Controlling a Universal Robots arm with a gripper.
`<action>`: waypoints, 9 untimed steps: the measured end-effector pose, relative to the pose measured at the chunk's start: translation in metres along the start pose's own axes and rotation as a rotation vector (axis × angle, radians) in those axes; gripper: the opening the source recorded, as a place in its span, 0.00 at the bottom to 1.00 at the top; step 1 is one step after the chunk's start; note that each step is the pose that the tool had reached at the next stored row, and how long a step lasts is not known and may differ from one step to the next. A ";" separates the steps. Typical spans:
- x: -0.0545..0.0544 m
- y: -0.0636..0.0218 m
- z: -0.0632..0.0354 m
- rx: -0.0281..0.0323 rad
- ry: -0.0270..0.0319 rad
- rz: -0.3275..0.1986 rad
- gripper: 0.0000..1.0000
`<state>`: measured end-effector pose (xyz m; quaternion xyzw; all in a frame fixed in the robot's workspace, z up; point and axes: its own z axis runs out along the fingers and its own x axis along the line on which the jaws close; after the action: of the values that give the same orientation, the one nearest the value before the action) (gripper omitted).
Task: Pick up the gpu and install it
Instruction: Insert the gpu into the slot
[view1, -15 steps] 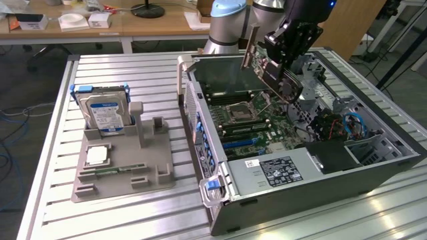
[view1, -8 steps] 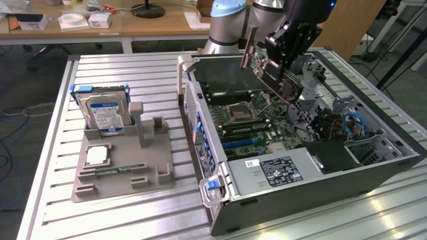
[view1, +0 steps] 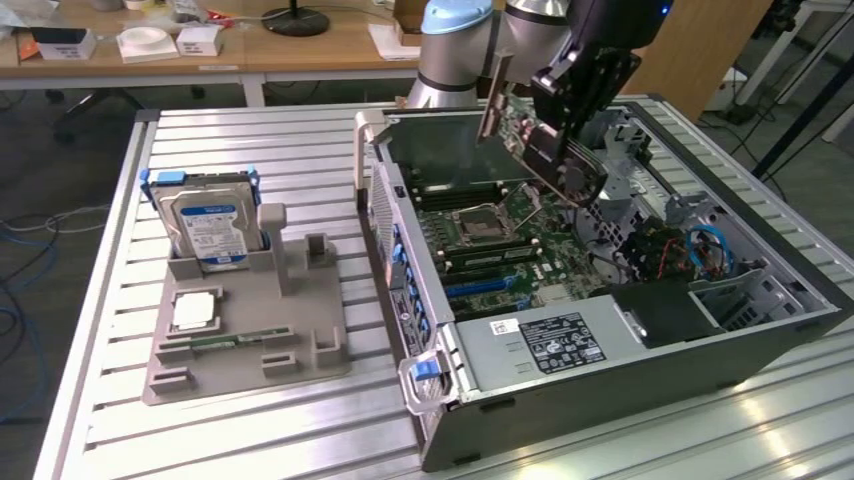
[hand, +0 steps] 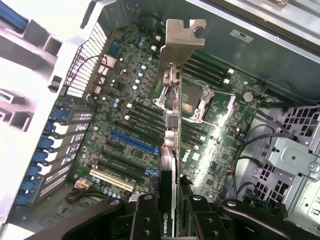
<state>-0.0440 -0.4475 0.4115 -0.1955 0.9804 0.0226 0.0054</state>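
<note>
The jaws clamp the gpu (hand: 172, 125) near its middle, long axis running out on both sides of them, bracket (hand: 184, 40) at 1 end, over the motherboard (hand: 125, 115).

Gripper (hand: 168, 216) holds gpu (view1: 530, 135) tilted above the motherboard (view1: 501, 242).

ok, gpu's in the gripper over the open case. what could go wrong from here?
1. The gpu hangs tilted in the gripper and is not parallel to the blue expansion slot. Lowered like this, its edge could strike the motherboard near the CPU socket.
2. Its silver bracket sticks out ahead and might snag the blue-tabbed slot covers.
</note>
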 end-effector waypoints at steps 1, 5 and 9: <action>0.000 0.0000 0.0002 -0.0001 0.0002 -0.005 0.26; 0.000 0.0000 0.0008 -0.0004 0.0010 -0.023 0.26; 0.000 -0.0001 0.0015 -0.0008 0.0018 -0.041 0.26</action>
<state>-0.0440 -0.4475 0.4100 -0.2157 0.9762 0.0227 0.0049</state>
